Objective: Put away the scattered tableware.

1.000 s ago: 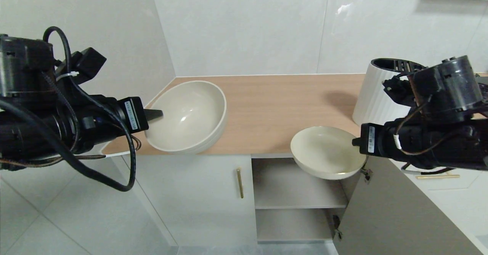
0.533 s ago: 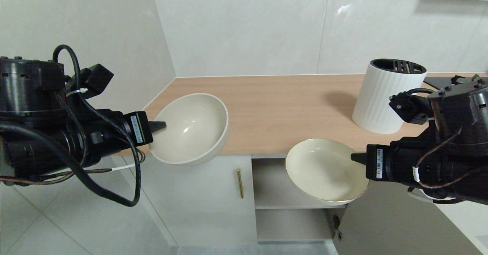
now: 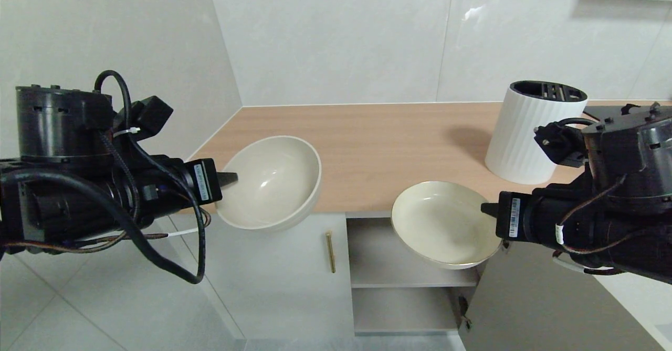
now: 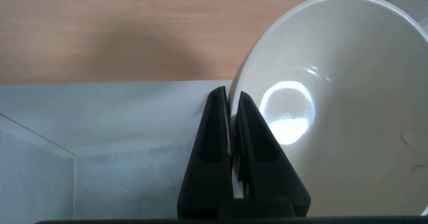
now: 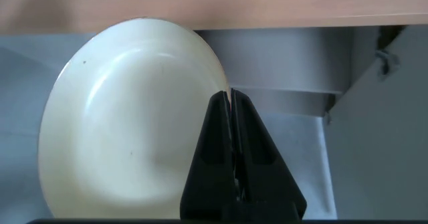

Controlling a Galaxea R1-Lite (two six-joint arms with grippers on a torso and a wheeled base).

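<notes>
Cream bowl (image 3: pixel 273 180) rim pinched by left end effector (image 3: pixel 233 178); right end effector (image 3: pixel 485 209) clamps plate (image 3: pixel 441 222) rim

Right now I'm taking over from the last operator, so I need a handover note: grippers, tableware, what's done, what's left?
Left gripper: shut on the rim of the large bowl, held tilted in the air at the counter's front edge.
Right gripper: shut on the rim of the small bowl, held tilted in front of the open cabinet, above its upper shelf.
Done: both bowls are off the counter and the cabinet door is open.
Left: set both bowls on a shelf, release, withdraw.
</notes>
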